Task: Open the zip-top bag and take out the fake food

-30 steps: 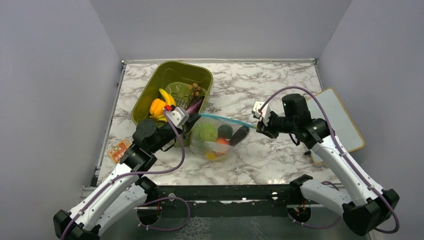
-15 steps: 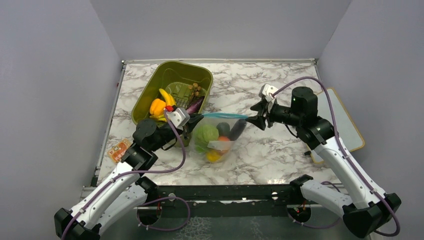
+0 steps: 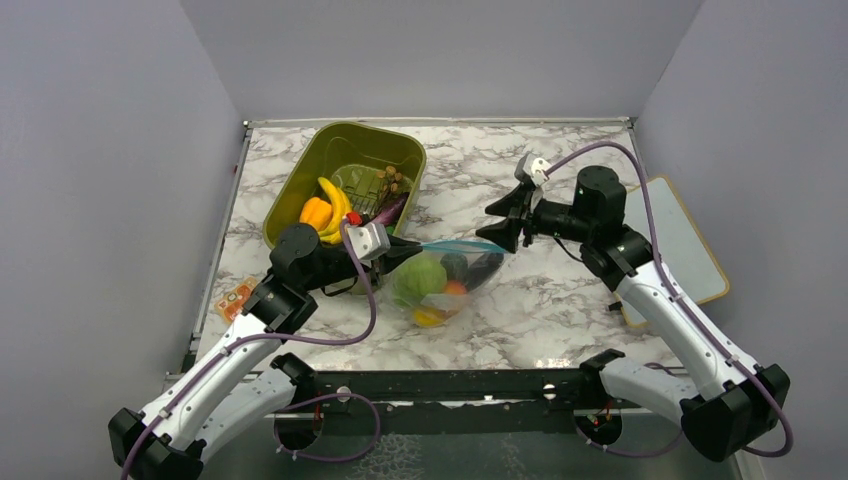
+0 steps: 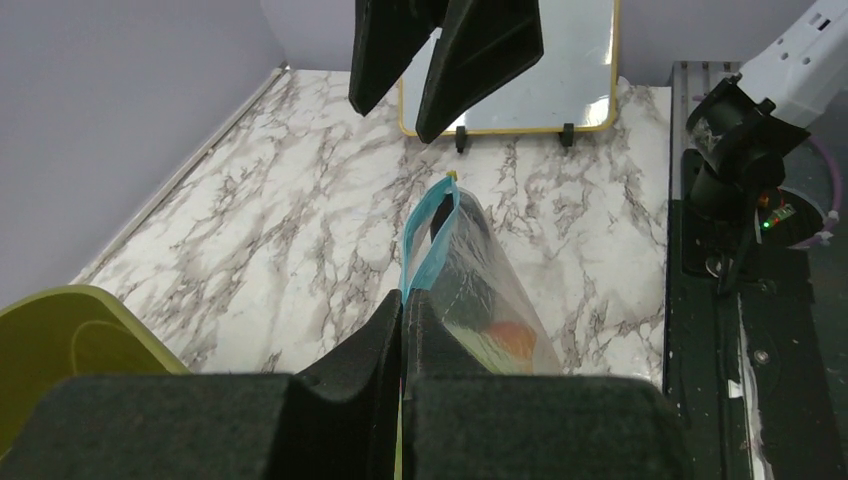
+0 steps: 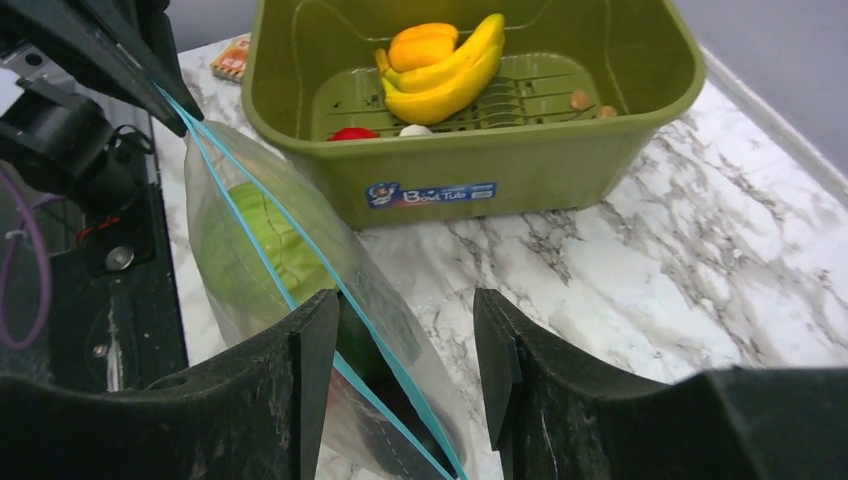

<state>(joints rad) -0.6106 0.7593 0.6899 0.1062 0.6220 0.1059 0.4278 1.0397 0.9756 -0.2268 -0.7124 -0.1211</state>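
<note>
The zip-top bag (image 3: 440, 285) hangs over the marble, its teal zipper strip (image 3: 455, 245) on top and parted a little. Inside show a light green round piece (image 3: 418, 275), a peach-orange fruit (image 3: 456, 288), a yellow pear (image 3: 428, 316) and a dark eggplant (image 3: 482, 267). My left gripper (image 3: 408, 243) is shut on the strip's left end, as the left wrist view (image 4: 403, 300) shows. My right gripper (image 3: 502, 225) is open, just above and behind the strip's right end, holding nothing. In the right wrist view its open jaws (image 5: 405, 310) straddle the strip (image 5: 300, 260).
An olive-green bin (image 3: 300, 185) stands at the back left with a yellow banana bunch (image 3: 333, 195), an orange bell pepper (image 3: 314, 212) and other toys. A white board with a yellow rim (image 3: 690, 240) lies at the right. A small orange packet (image 3: 238, 297) lies at the left edge.
My right gripper let go of the strip's right end, opened, and rose back and to the left. My left gripper shifted right with the bag.
</note>
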